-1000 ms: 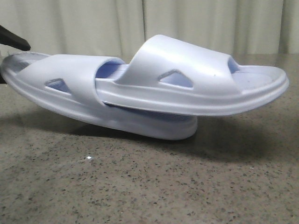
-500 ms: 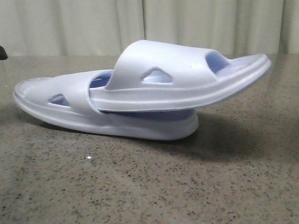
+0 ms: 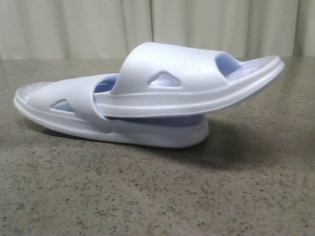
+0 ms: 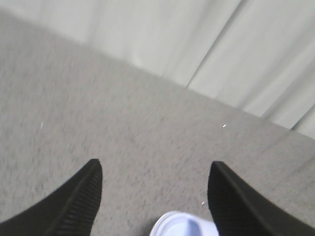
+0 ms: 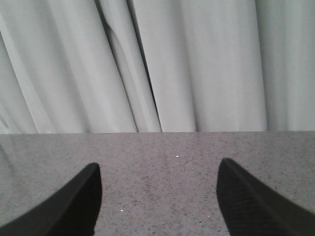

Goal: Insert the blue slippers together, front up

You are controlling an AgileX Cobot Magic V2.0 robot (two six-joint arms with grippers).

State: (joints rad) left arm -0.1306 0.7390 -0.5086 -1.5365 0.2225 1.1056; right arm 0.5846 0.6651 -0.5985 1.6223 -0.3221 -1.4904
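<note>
The two pale blue slippers lie nested on the speckled table in the front view. The lower slipper (image 3: 64, 115) rests flat. The upper slipper (image 3: 197, 83) is pushed under the lower one's strap, its free end raised to the right. No gripper shows in the front view. In the left wrist view my left gripper (image 4: 155, 172) is open and empty above the table, with a rounded end of a slipper (image 4: 184, 225) just below the gap. In the right wrist view my right gripper (image 5: 157, 172) is open and empty over bare table.
A grey speckled tabletop (image 3: 157, 196) spreads around the slippers. A pale curtain (image 3: 147, 24) hangs behind the table's far edge and also fills the back of the right wrist view (image 5: 162, 64).
Earlier the pair was held tilted with a dark gripper at the left edge. The pair now rests on the table, and the gripper has left the front view.
</note>
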